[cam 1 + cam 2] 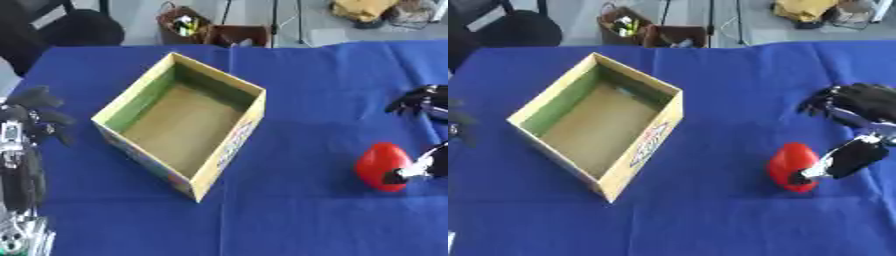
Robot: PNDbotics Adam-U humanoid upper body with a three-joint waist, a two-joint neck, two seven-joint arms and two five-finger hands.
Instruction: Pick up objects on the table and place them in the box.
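Right hand [846, 130] at the red thing [792, 166], box [229, 82] sitting empty on the blue worktop [306, 220].

The red thing is a rounded blob, can't really tell what it is. It's on the cloth out to the right of the box and well apart from it. The thumb is touching its right side, and the dark fingers are curled over further back without reaching it, so the hand is wide open around it and not actually gripping yet. The box is open-topped cardboard with yellow rims and a green inner wall, turned at an angle. The left hand [31, 112] is at the left edge near the box, fingers loose and holding nothing.
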